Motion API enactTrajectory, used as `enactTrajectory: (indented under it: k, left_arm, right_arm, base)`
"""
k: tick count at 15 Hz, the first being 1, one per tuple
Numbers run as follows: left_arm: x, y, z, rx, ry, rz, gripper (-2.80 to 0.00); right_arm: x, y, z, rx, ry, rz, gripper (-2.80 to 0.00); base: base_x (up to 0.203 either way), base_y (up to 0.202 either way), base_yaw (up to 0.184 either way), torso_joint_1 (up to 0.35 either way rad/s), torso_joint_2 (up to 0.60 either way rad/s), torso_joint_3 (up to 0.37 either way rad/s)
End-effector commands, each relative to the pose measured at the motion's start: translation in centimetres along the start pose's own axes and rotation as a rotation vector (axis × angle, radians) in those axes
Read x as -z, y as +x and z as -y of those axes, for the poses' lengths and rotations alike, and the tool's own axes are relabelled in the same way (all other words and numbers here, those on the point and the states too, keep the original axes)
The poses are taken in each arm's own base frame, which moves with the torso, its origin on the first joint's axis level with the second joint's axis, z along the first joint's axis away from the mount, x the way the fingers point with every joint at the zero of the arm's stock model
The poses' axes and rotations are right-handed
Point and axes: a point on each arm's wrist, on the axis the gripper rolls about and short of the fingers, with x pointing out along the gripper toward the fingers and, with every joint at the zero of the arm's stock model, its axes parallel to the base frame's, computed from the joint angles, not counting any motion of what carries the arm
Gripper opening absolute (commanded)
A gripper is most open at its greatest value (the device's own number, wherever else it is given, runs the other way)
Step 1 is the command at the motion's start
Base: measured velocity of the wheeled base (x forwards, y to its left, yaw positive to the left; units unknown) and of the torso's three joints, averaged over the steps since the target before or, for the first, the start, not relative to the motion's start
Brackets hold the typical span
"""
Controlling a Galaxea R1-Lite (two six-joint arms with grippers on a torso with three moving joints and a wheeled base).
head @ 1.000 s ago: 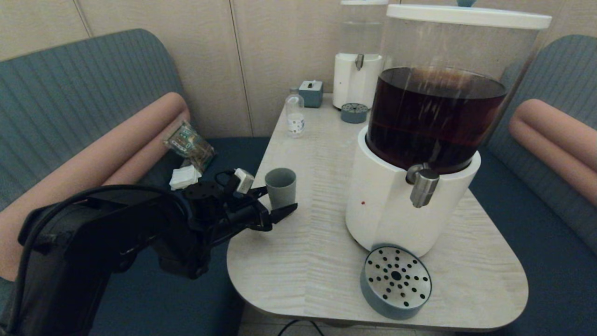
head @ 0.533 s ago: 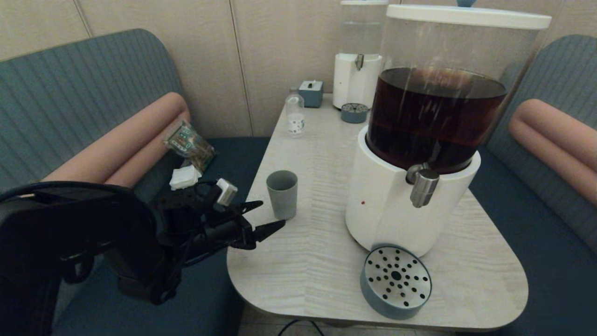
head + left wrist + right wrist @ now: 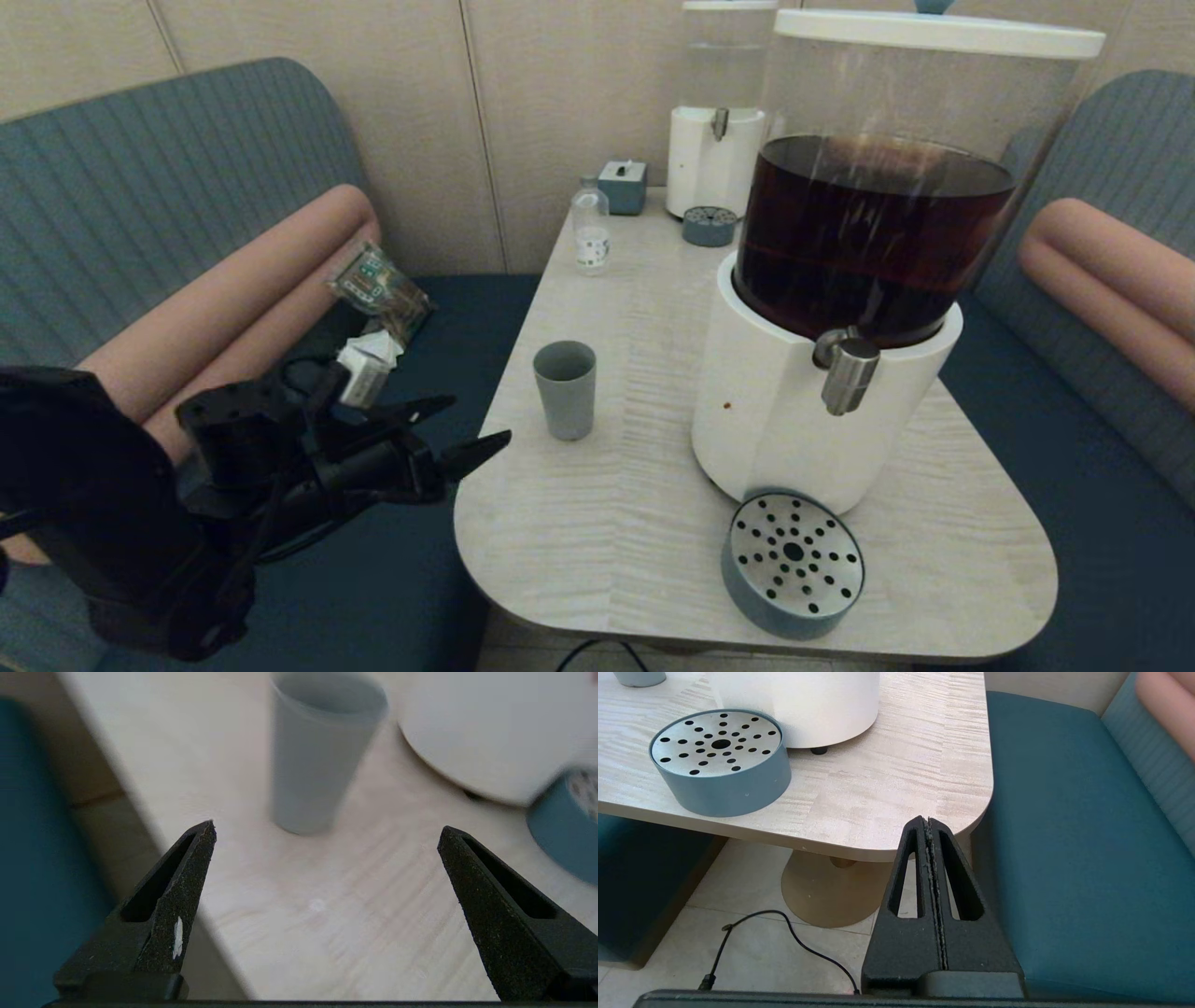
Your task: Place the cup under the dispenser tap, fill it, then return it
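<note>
The grey-blue cup stands upright on the table's left part, alone, left of the big dispenser. The left wrist view shows the cup ahead of the fingers, well clear of them. My left gripper hangs open and empty at the table's left edge, short of the cup; in its own view the left gripper has nothing between its fingers. The brushed-steel dispenser tap juts from the white base under the dark brown tank. My right gripper is parked shut below the table's near right corner, out of the head view.
A round perforated drip tray sits in front of the big dispenser. A small clear bottle, a grey box and a second white dispenser stand at the table's far end. Snack packets lie on the left bench.
My left gripper has drawn back leftward from around the cup to the table's left edge, staying open. The cup stays standing where it was.
</note>
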Motion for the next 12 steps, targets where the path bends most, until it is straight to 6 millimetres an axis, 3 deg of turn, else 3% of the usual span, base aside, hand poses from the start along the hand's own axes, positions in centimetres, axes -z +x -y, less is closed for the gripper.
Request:
enactTrajectory:
  k: [1, 3, 4, 7, 12]
  left_arm:
    - [-2.9, -2.8, 1.4, -0.026, 0.050, 0.079, 0.00]
    - [-4.5, -6.0, 3.3, -0.055, 0.073, 0.126, 0.00]
    - [-5.2, -7.8, 4.4, -0.067, 0.084, 0.150, -2.80]
    - [-5.9, -11.7, 7.0, -0.104, 0.098, 0.209, -2.80]
    - [-10.4, -17.3, 11.2, -0.169, 0.211, 0.508, -2.80]
  right_arm:
    - [0.0, 0.0, 0.0, -0.001, -0.001, -0.001, -2.80]
    - [0.0, 0.0, 0.0, -0.001, -0.001, 0.001, -2.80]
    - [0.0, 0.0, 0.0, -0.001, -0.001, -0.001, -2.80]
    - [0.0, 0.0, 0.0, -0.001, -0.001, -0.001, -2.80]
    - [0.0, 0.0, 0.0, -0.001, -0.001, 0.001, -2.80]
  base:
    - [0.000, 0.000, 0.000, 0.000, 0.00, 0.000]
    - [0.000, 0.000, 0.000, 0.000, 0.00, 0.000]
    - [0.000, 0.000, 0.000, 0.000, 0.00, 0.000]
    - [0.000, 0.000, 0.000, 0.000, 0.00, 0.000]
    - [0.000, 0.000, 0.000, 0.000, 0.00, 0.000]
